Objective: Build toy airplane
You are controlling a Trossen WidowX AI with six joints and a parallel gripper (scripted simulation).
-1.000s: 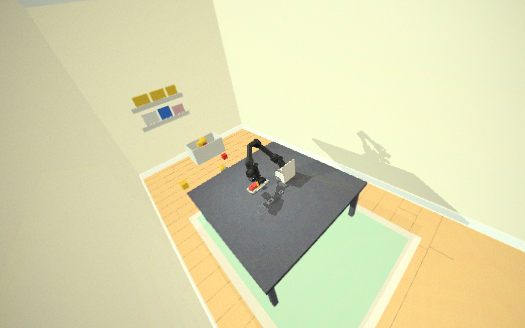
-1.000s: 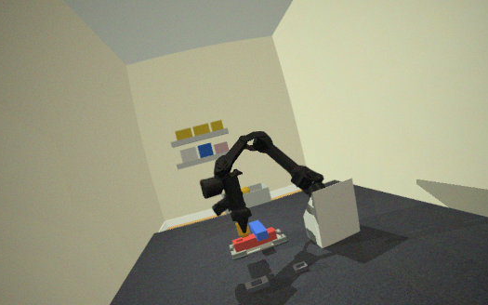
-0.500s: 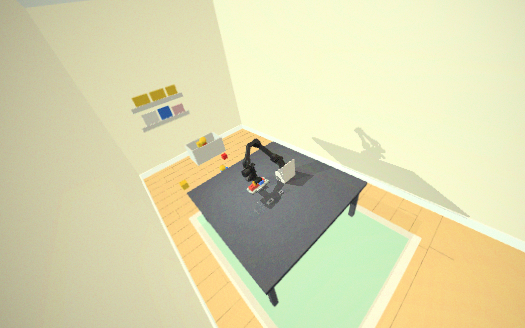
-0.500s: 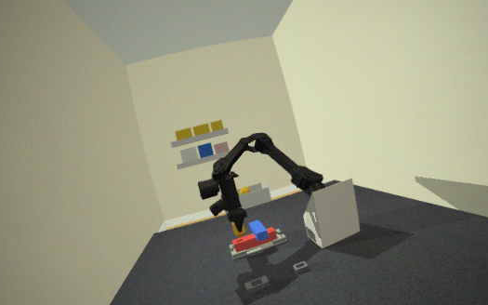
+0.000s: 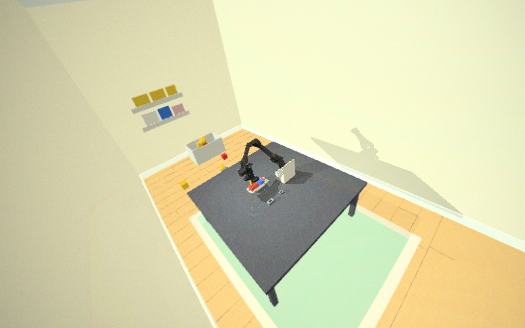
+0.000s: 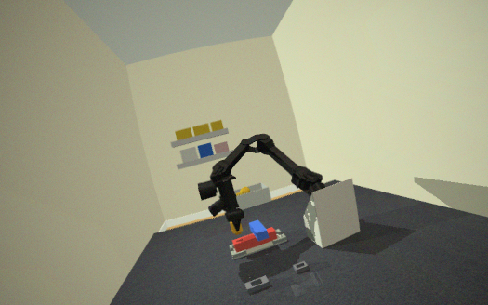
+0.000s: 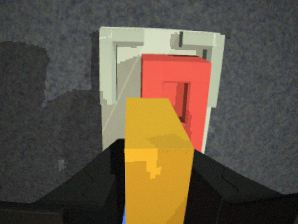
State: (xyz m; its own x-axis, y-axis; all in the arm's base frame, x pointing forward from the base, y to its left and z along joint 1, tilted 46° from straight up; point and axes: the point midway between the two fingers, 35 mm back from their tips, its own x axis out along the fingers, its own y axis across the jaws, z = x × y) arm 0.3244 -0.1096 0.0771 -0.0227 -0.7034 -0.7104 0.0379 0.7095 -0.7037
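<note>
The red fuselage (image 5: 253, 187) (image 6: 247, 242) (image 7: 200, 102) lies in the pale cradle (image 6: 240, 255) (image 7: 108, 70), looking level. The blue wing (image 6: 258, 231) sits across its top; a sliver shows in the wrist view (image 7: 124, 216). My gripper (image 6: 236, 225) (image 7: 147, 148) is shut on the yellow tail fin (image 6: 233, 230) (image 7: 150, 120) and holds it above the fuselage's tail end. In the wrist view the tail socket (image 7: 176, 102) shows beyond the fin and a little to its right. The fin's tab and the wing's joint are hidden.
Two small grey slotted holders (image 6: 264, 282) (image 6: 306, 265) stand on the dark table (image 5: 296, 215) (image 6: 182, 265) in front of the cradle. A white upright panel (image 5: 287, 171) (image 6: 337, 211) stands beside the arm's base, to the right of the cradle.
</note>
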